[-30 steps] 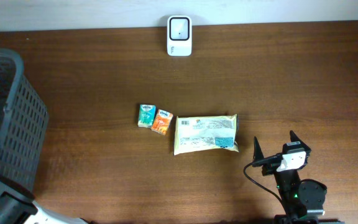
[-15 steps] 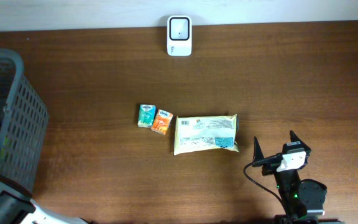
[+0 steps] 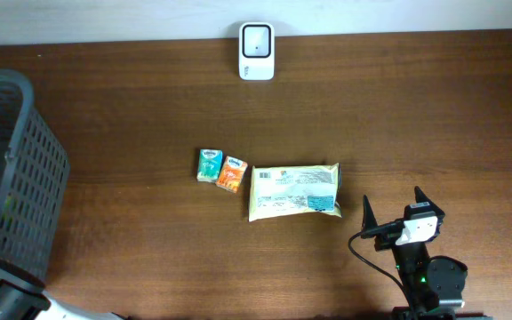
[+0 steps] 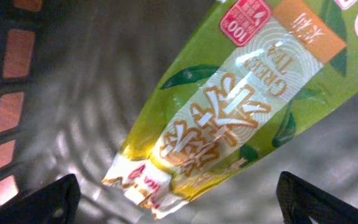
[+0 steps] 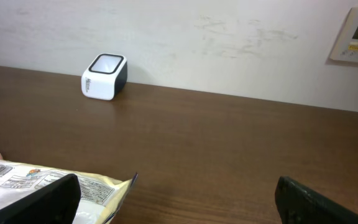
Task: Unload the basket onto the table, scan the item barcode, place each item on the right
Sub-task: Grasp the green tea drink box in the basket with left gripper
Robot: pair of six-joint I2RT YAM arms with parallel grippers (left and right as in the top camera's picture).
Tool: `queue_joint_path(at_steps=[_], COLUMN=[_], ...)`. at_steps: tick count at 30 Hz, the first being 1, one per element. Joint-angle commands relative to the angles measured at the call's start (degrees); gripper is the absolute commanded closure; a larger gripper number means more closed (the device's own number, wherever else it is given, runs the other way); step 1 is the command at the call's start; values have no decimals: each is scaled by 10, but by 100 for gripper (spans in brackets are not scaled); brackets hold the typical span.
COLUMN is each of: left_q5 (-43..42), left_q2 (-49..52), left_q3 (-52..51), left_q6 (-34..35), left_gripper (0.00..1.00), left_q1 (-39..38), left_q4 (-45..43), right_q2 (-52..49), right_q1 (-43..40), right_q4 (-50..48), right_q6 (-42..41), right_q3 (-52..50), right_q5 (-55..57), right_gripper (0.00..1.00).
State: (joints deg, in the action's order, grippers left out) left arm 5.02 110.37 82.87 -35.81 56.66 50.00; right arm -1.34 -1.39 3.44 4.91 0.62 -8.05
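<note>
Basket left edge | scanner far edge | yellow packet centre

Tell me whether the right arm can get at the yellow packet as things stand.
Probably yes. The right gripper sits open close by the yellow packet, which lies flat with only bare table between them.
</note>
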Motion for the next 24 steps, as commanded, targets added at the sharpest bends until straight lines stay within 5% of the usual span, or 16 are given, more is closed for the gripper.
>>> queue_joint_path(at_steps=[1, 3, 8, 11, 13, 15, 23, 24], left_q5=[-23, -43, -78, -82, -144, -165, -162, -162], left_q2=[-5, -5, -5, -5, -5, -5, -5, -6], left_q3=[-38, -38, -38, -38, -38, -40, -82, -82], left_q6=[-13, -3, 119, 161, 161, 161, 172, 172], left_gripper=[16, 51, 71, 72, 57, 54, 66, 80], left_q1=[3, 0, -3, -3, -3, -3, -3, -3], left_q4=[-11, -12, -13, -13, -13, -14, -45, -46], right_q2=[2, 2, 2, 2, 2, 2, 2, 2], right_q1=[3, 3, 3, 3, 3, 3, 3, 3], right_q4=[3, 3, 3, 3, 3, 3, 3, 3], right_q6=[0, 0, 0, -1, 0, -1, 0, -1], right_q3=[-3, -3, -3, -3, -3, -3, -3, -3], right_q5=[-3, -3, -3, -3, -3, -3, -3, -3], right_gripper=[1, 1, 1, 1, 1, 1, 1, 1])
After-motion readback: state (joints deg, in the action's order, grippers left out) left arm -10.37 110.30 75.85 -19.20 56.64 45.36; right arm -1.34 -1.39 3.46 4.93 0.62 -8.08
